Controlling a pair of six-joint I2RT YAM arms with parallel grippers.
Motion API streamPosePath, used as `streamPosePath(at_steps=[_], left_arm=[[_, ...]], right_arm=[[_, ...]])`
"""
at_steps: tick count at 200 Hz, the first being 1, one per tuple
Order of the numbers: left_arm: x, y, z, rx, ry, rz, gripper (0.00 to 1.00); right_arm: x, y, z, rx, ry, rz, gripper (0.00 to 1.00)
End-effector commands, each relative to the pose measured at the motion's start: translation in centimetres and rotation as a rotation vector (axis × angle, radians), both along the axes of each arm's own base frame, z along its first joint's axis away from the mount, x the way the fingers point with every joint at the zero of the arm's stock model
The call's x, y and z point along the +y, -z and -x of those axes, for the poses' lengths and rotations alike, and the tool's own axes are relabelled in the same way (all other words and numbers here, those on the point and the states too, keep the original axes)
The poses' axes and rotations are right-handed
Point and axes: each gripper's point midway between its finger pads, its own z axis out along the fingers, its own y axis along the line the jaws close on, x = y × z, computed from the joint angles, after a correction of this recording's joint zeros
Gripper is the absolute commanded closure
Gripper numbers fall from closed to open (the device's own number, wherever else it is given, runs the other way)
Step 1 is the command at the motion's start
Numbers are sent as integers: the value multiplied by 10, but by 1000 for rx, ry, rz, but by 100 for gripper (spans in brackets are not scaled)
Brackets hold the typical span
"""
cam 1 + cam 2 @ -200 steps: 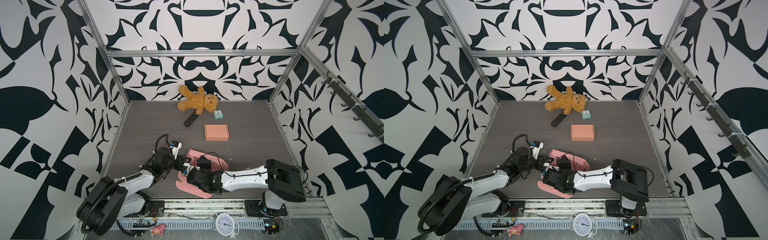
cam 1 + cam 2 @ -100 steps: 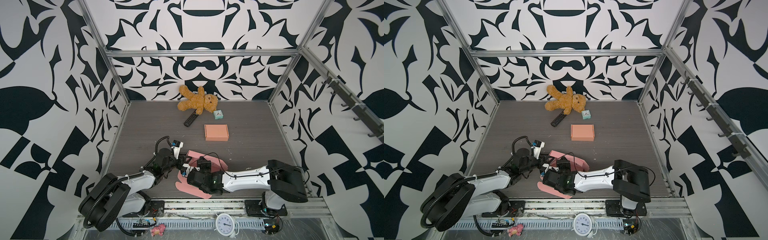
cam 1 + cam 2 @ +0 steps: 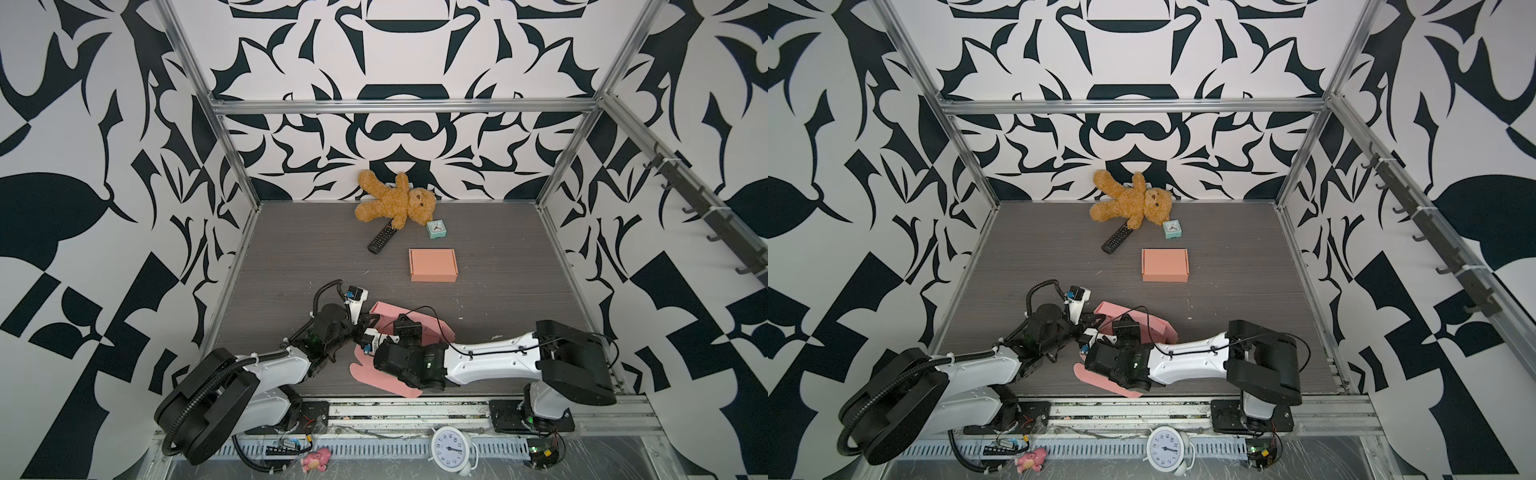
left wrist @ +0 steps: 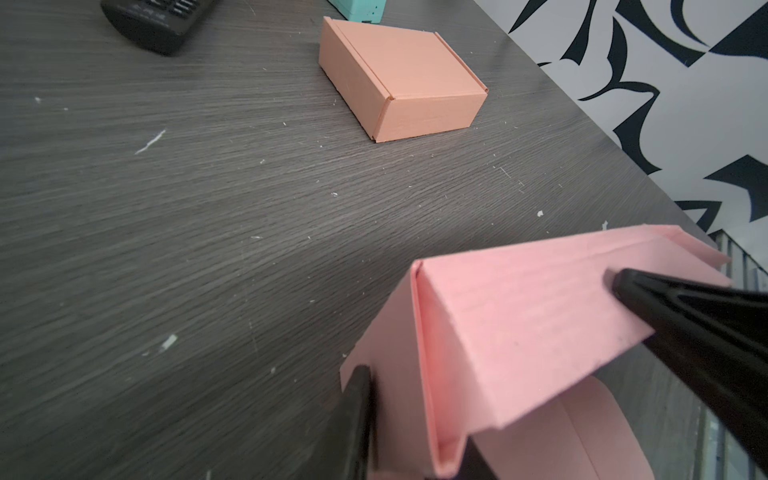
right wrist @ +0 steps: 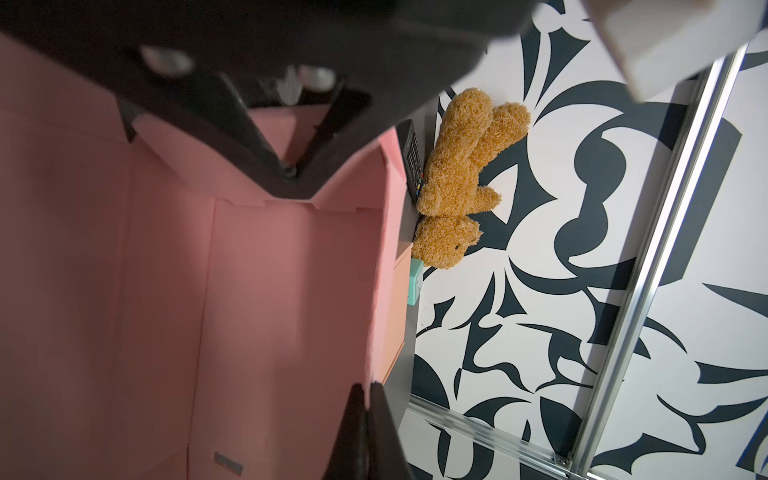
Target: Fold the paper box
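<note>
On the left of the table (image 3: 498, 291), the left gripper (image 4: 486, 324) lay low at the left end of the pink paper box (image 3: 388, 311). The box sat half-formed near the front edge, between the two arms. In the left wrist view the jaws stood a little apart, astride one raised side wall. One finger (image 4: 353, 415) was against the wall's outer face and the other (image 4: 685, 316) lay on the flap bent over the wall's top, which was tilted and not flush. Whether they truly pinched the cardboard could not be told. Just to the right, the right gripper (image 5: 365, 395) reached in over the box from the right-hand base, its wrist covering much of the sheet in both top views. Its fingers were pressed together, their tips at the rim of another upright wall, and whether any cardboard was caught between them could not be told. Rounded flaps of the box lay flat on the table beneath that wrist. Farther back, well apart from the arms, lay a black remote (image 3: 380, 239), a brown teddy bear (image 3: 395, 203) at the table's far edge and a small mint clock (image 3: 436, 228) just beside the bear's head. A closed orange box (image 3: 432, 264) lay in front of the clock.
</note>
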Motion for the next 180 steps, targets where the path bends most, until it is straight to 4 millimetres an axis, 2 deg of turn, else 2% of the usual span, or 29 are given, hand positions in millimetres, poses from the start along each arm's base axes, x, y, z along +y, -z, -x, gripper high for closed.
streamPosePath(at_steps=[1,30,58,90,106,127,149,160,180], left_arm=[[0,-10,-2,-42,-10,16,78],[1,-8,-3,-45,-16,5,81],[0,-7,-5,-56,-21,-11,82],[2,-8,-5,-72,-31,-20,82],[3,-9,-6,-82,-38,-25,82],[4,-10,-6,-94,-39,-35,82],[2,-12,-6,-112,-37,-44,82],[1,-13,-6,-120,-36,-46,82],[0,-14,-3,-127,-33,-53,82]], right_arm=[[6,3,11,77,-32,-24,99],[8,-1,14,104,-12,-57,89],[6,-10,23,171,8,-165,71],[3,-32,36,277,20,-365,54],[5,-47,46,348,12,-489,49],[12,-73,53,421,22,-680,45],[20,-97,46,490,95,-866,44],[18,-102,34,515,173,-937,46],[11,-97,12,616,311,-1057,55]])
